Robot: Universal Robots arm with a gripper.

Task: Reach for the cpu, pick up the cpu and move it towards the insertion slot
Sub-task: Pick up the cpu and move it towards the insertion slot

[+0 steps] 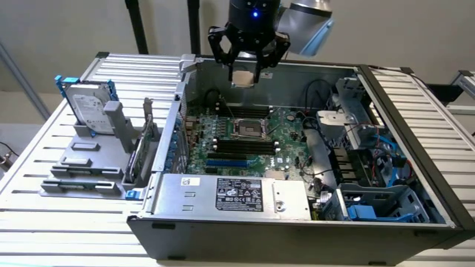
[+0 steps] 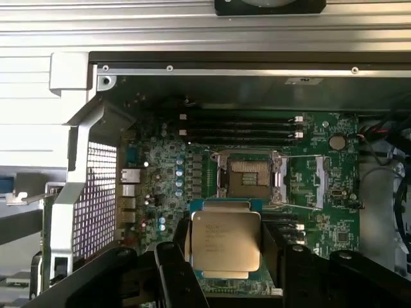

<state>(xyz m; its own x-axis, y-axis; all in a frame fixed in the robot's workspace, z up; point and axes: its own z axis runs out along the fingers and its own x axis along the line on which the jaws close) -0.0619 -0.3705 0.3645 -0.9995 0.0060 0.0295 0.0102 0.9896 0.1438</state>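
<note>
Gripper [image 2: 221, 269], black and two-fingered, is closed on the one small flat square cpu [image 2: 225, 240], silvery side toward the wrist camera, held in the air above the open computer case. Beyond lies the single square dark insertion slot [image 2: 252, 176], framed by a silvery bracket on green board. Any tilt in the grip risks misaligning the chip or bending the socket's contacts.

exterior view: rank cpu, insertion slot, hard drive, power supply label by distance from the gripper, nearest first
1. cpu: held between the jaws of the gripper, above the case's far wall.
2. insertion slot: on the green board, below the gripper.
3. hard drive: upright in the stand outside the case, at the exterior view's left.
4. power supply label: on the near metal box.
</note>
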